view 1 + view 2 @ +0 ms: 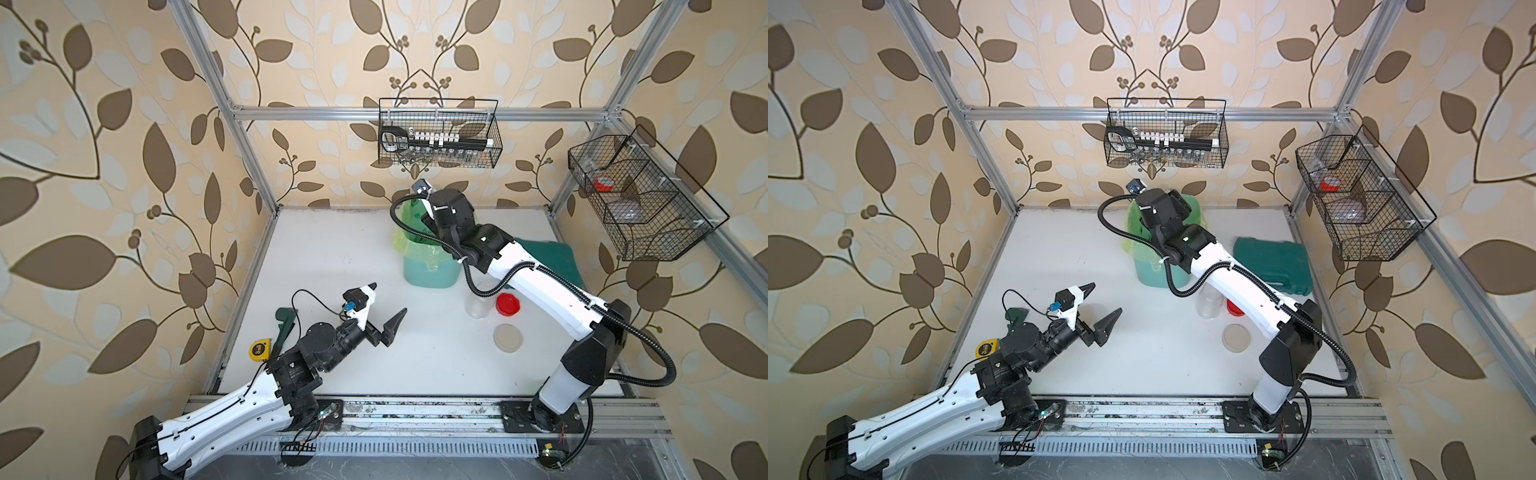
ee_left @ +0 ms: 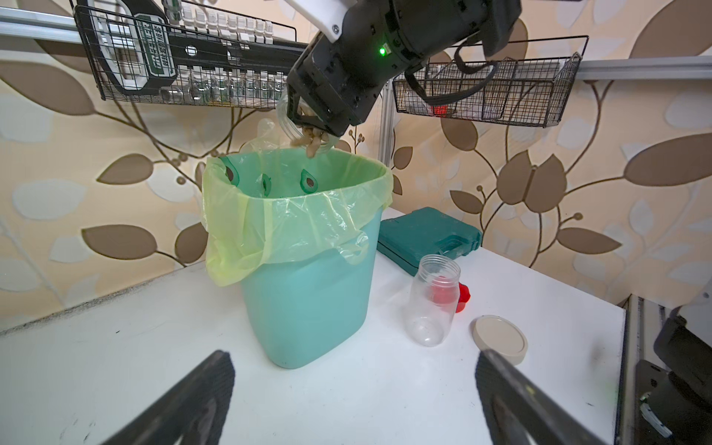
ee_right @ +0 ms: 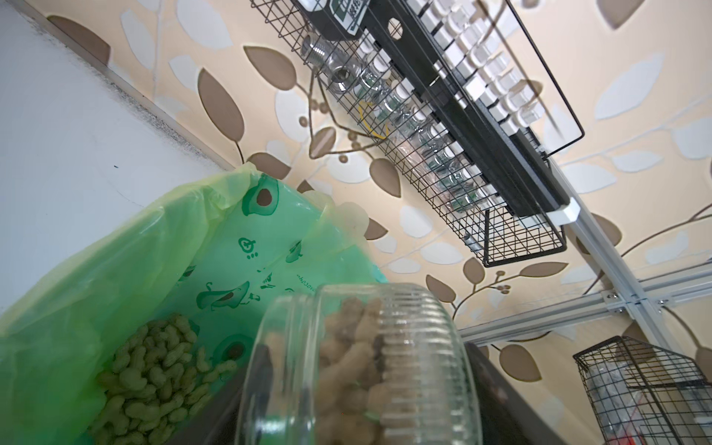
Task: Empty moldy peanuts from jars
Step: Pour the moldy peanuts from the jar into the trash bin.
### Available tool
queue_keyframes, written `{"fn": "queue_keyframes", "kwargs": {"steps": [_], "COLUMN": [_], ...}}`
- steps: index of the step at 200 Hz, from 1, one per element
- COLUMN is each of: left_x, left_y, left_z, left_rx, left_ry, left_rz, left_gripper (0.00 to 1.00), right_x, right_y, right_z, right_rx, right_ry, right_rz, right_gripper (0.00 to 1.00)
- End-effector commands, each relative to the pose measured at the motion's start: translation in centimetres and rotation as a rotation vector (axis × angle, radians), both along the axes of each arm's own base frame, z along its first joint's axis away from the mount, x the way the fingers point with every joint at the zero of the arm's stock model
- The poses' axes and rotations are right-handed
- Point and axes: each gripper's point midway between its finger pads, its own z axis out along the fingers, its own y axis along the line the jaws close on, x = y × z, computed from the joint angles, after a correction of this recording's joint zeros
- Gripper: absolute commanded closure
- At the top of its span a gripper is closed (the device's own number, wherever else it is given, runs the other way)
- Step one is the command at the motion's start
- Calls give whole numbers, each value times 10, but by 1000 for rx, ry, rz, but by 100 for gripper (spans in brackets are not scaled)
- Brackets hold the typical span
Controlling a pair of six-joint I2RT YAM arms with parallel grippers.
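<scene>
Pouring in hand: right gripper (image 2: pixel 319 119), clamped on a squat jar (image 3: pixel 385 346), held it tipped over the bin (image 2: pixel 308 300) at the table's (image 2: pixel 115 346) back edge, peanuts (image 2: pixel 312 146) spilling onto a heap (image 3: pixel 154 366) already inside. Tall jar (image 2: pixel 433 300) stood empty toward the right edge, red lid (image 2: pixel 464 296) and beige lid (image 2: pixel 500 339) beside it; left gripper (image 1: pixel 389 297) hung wide open, empty.

The left arm (image 1: pixel 216 417) is kept low off its base, the left gripper (image 1: pixel 390 297) spread wide with nothing gripped. The right arm (image 1: pixel 540 274) is stretched forward and raised, wrist pitched down, the right gripper (image 2: pixel 314 125) clamped on a tipped jar (image 3: pixel 358 366).
</scene>
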Motion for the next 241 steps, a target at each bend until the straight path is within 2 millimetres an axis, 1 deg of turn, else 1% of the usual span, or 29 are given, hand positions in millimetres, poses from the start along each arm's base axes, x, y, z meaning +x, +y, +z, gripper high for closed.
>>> {"fn": "queue_keyframes", "kwargs": {"steps": [1, 29, 73, 101, 117, 130, 136, 138, 143, 148, 165, 186, 193, 203, 208, 215, 222, 241], "left_x": [-1, -1, -1, -1, -1, -1, -1, -1, -1, -1, -1, 0, 0, -1, 0, -1, 0, 0], "left_y": [2, 1, 2, 2, 2, 2, 2, 2, 2, 2, 2, 2, 2, 1, 2, 1, 1, 1], "left_z": [11, 11, 12, 11, 11, 11, 11, 11, 11, 11, 12, 11, 11, 11, 11, 11, 11, 11], "left_rx": [-26, -24, -25, -24, -24, -21, -23, -23, -22, -23, -23, -21, -21, -21, -21, -21, -21, -18], "left_ry": [-33, -32, -33, -33, -33, -32, -32, -32, -32, -33, -33, -29, -29, -29, -30, -29, -28, -27], "left_rz": [4, 3, 4, 5, 5, 6, 7, 7, 7, 7, 8, 8, 9, 6, 7, 7, 7, 6], "left_gripper": [1, 1, 1, 1, 1, 1, 1, 1, 1, 1, 1, 1, 1, 1, 1, 1, 1, 1], "right_x": [2, 1, -2, -5, -5, -4, -6, -3, -1, -1, 1, 1, -1, 1, 1, -1, 0, -2], "right_y": [-3, -2, -3, -2, -7, -14, -12, -20, -25, -27, -42, -62, -65, -79, -85, -87, -95, -100], "right_z": [26, 24, 28, 28, 30, 30, 29, 29, 29, 28, 27, 30, 31, 33, 34, 35, 35, 38], "right_rx": [-36, -66, -44, 8, 73, 154, 197, 213, 254, 299, 478, 732, 820, 946, 999, 1068, 1129, 1262], "right_ry": [-82, -85, -90, -80, -62, -36, -16, -10, 6, 27, 89, 159, 190, 221, 231, 256, 272, 334], "right_rz": [-42, -45, -39, -23, -17, -21, -7, -19, -24, -14, 6, 69, 106, 135, 147, 183, 194, 263], "right_gripper": [100, 100, 100, 100, 100, 100, 100, 100, 100, 100, 100, 100, 100, 100, 100, 100, 100, 100]}}
